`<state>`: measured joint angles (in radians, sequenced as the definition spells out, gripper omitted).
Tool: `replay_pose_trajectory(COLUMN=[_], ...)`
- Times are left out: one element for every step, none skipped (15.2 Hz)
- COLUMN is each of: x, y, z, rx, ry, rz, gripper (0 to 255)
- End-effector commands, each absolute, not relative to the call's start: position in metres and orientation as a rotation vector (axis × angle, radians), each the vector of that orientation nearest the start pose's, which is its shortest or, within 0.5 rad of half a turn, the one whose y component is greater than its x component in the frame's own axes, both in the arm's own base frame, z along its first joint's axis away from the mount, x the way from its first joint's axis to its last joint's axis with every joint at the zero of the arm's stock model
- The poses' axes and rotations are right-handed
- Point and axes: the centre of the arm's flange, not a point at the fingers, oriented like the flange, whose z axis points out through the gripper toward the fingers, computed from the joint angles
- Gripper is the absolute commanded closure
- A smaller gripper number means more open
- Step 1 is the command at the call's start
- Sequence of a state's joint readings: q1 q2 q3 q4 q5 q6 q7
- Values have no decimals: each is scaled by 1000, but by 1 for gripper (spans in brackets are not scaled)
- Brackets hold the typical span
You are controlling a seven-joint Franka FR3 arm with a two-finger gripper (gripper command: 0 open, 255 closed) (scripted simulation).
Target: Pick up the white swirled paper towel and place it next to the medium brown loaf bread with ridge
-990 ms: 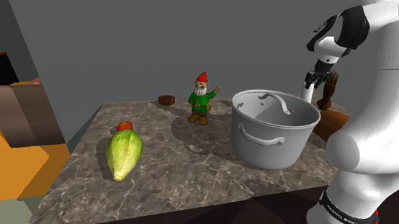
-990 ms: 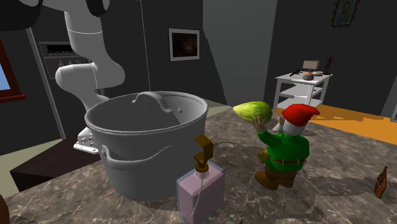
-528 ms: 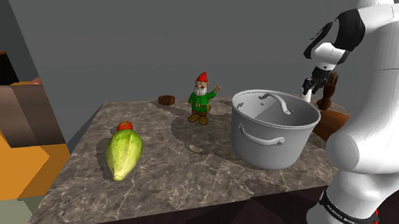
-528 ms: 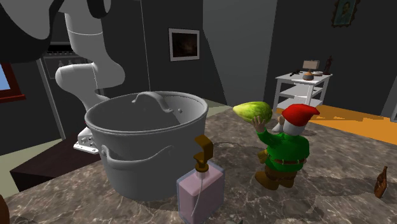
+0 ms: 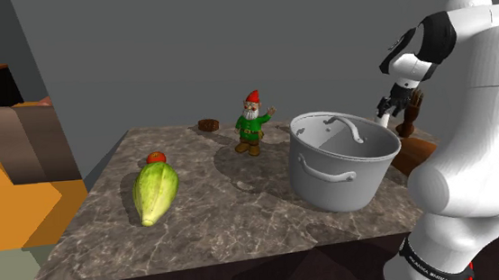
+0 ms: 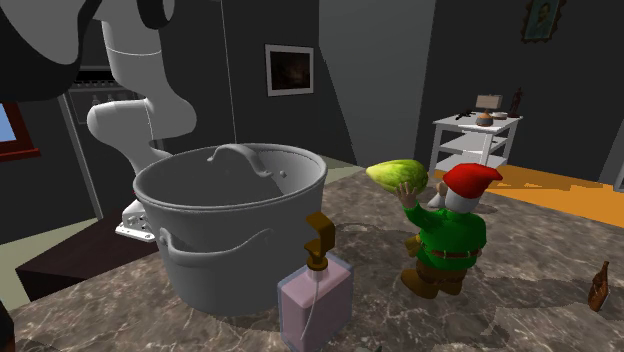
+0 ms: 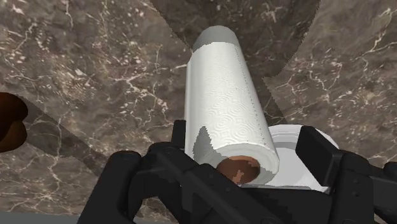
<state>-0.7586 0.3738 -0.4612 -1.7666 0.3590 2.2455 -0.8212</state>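
Where the white arm (image 5: 460, 147) bends over the marble table (image 5: 200, 228) in the shoulder view, its black gripper (image 5: 395, 106) hangs just behind the far rim of the big grey pot (image 5: 341, 162). A gnome (image 5: 253, 123) stands between the pot and a small brown loaf (image 5: 207, 125) at the far edge, and a green gourd (image 5: 156, 192) lies toward that view's left. In the second exterior view a pink soap bottle (image 6: 315, 300) stands in front of the pot. In the wrist view the white paper towel (image 7: 222, 102) roll sits in the middle of the gripper, reaching down to the table; I cannot tell if it is squeezed or loose
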Motion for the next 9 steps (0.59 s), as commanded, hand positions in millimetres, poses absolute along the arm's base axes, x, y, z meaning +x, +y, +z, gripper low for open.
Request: replay_pose_trajectory(x=[261,261,261,261,259,256,254,252,252], y=[-605,-605,-605,-605,-603,-602,-600,-599,-599], z=[385,385,385,385,398,411,424,434,434], rx=[-3061,-3061,-3061,-3061,-3061,-3061,-3061,-3061,-3061], ry=[885,885,885,885,885,885,885,885,885], rz=[-312,-312,-312,-312,-312,-312,-312,-312,-312], gripper=[0,0,0,0,0,0,0,0,0])
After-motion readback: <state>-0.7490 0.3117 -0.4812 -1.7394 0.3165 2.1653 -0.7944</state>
